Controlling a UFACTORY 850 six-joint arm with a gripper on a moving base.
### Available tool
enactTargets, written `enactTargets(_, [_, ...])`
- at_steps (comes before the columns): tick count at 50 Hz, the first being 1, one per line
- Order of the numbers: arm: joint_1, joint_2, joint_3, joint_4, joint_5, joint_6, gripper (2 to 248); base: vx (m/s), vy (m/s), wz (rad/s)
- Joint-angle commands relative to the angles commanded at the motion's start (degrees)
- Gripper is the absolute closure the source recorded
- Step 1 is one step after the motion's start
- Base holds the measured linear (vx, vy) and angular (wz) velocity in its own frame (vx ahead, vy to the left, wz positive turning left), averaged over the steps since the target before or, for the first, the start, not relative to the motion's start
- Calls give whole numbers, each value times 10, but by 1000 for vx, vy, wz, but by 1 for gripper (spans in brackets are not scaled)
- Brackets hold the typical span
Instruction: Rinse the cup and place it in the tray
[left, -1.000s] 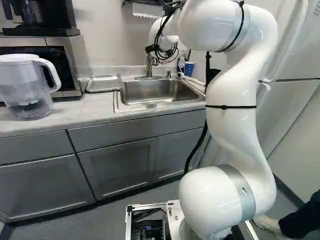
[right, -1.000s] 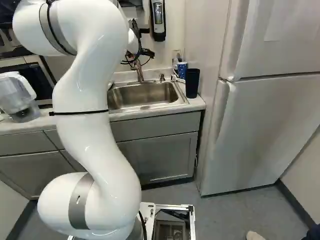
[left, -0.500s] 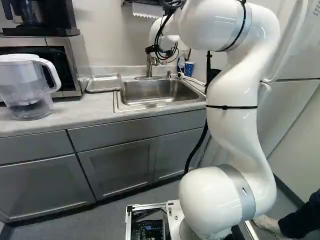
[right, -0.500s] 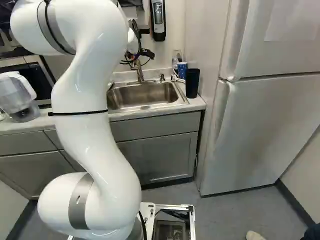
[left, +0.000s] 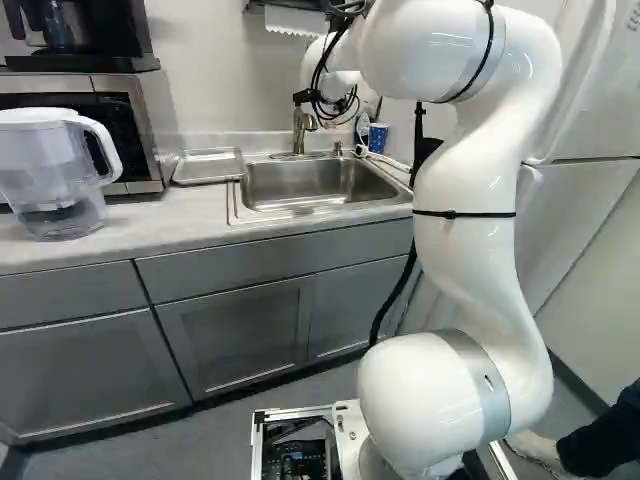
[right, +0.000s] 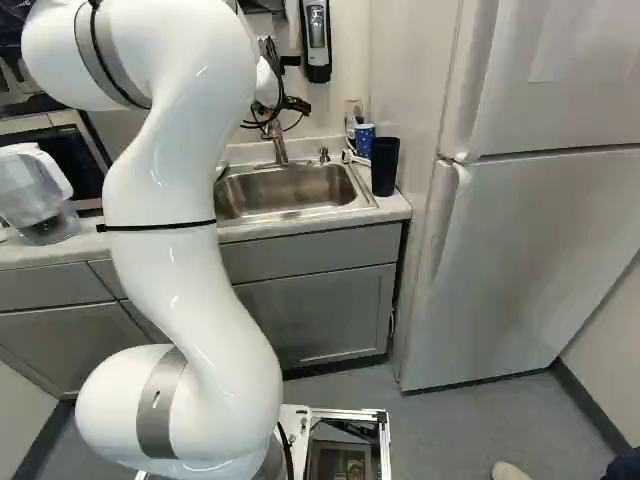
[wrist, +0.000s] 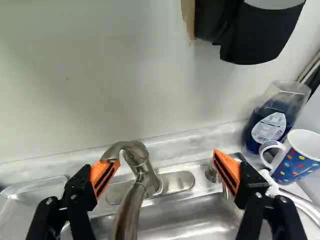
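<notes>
The gripper's black mount (left: 302, 97) partly shows behind the arm in the left base view. In the wrist view the gripper (wrist: 164, 170) is open, its orange pads wide apart with nothing held. The faucet (wrist: 145, 175) stands between and ahead of them, its lever tip overlapping one pad; contact is unclear. The cup, a blue mug with coloured dots and white inside (wrist: 300, 159), stands beyond the other finger at the sink's corner, also seen in the right base view as a blue cup (right: 364, 138). The tray (left: 208, 168) lies on the counter beside the sink (left: 315, 186).
A dark tumbler (right: 384, 166) stands near the mug, and a blue soap bottle (wrist: 276, 120) behind it. A water pitcher (left: 55, 170) and microwave (left: 130, 140) are on the counter. A dispenser (right: 317, 40) hangs above; the fridge (right: 530, 250) is at the right.
The upper arm has shifted slightly, to the right in the left base view and to the left in the right base view. The base, mug and tray have stayed put.
</notes>
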Motion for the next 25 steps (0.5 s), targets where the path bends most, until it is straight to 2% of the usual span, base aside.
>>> enactTargets(17, [0,0,0,0,58,0,3,0,0,0])
enactTargets(25, [0,0,0,0,63,0,3,0,0,0])
